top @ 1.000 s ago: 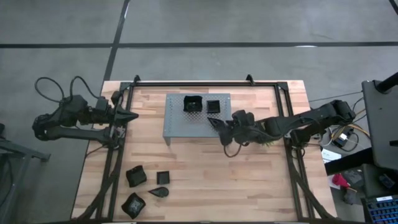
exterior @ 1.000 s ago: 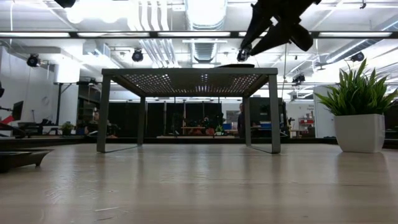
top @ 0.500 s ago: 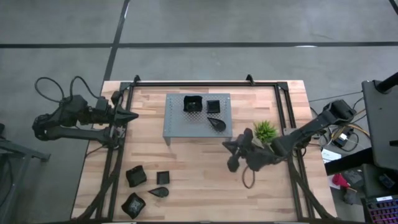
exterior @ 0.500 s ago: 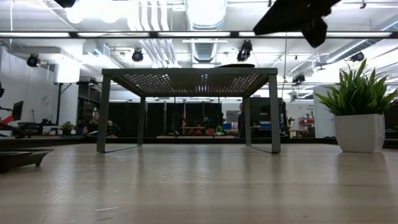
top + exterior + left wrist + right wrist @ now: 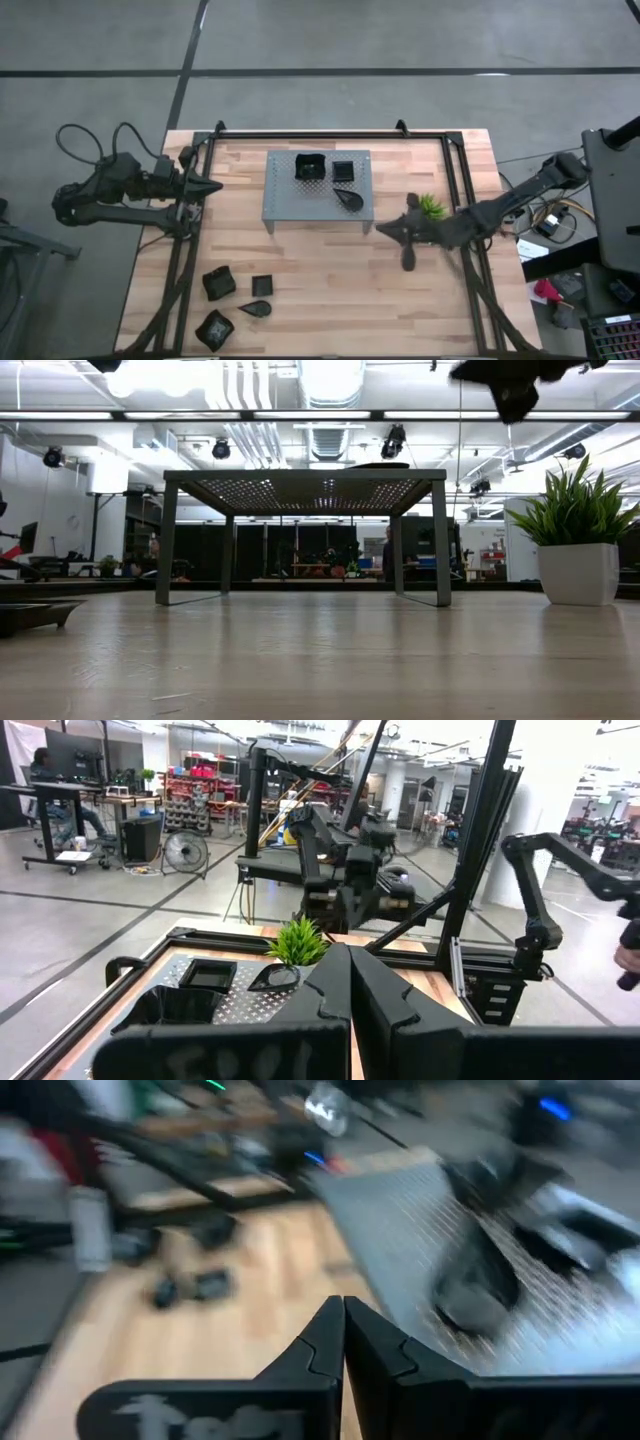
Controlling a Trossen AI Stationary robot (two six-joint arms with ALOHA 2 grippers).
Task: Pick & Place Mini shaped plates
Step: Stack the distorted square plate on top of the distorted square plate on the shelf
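You are looking at a job roughly part-way done: three small black dishes are sitting on the grey perforated metal rack (image 5: 316, 187), namely a deep square one (image 5: 308, 167), a smaller square one (image 5: 343, 170) and a teardrop-shaped one (image 5: 349, 199) near the rack's right front corner. Four more are waiting on the pale wooden table (image 5: 330, 285) at its front left: two squarish plates (image 5: 219, 284) (image 5: 262, 286), a leaf-shaped plate (image 5: 255, 309) and a larger dish (image 5: 215, 328) at the table's edge. Your right gripper (image 5: 383, 230) is hovering over bare wood just right of the rack, beside the small green spiky plant (image 5: 431, 206), with its fingers pressed together and nothing between them. Your left gripper (image 5: 214, 187) is resting at the table's left edge, also clenched and empty. Compared with a second ago, the right arm is pulling away: then it was reaching over the rack's right front corner at the teardrop plate, half a second ago it was swinging out over the table in front of the plant, and now it is stretching flatter toward the right side. The teardrop plate is staying on the rack; the left arm is not moving.
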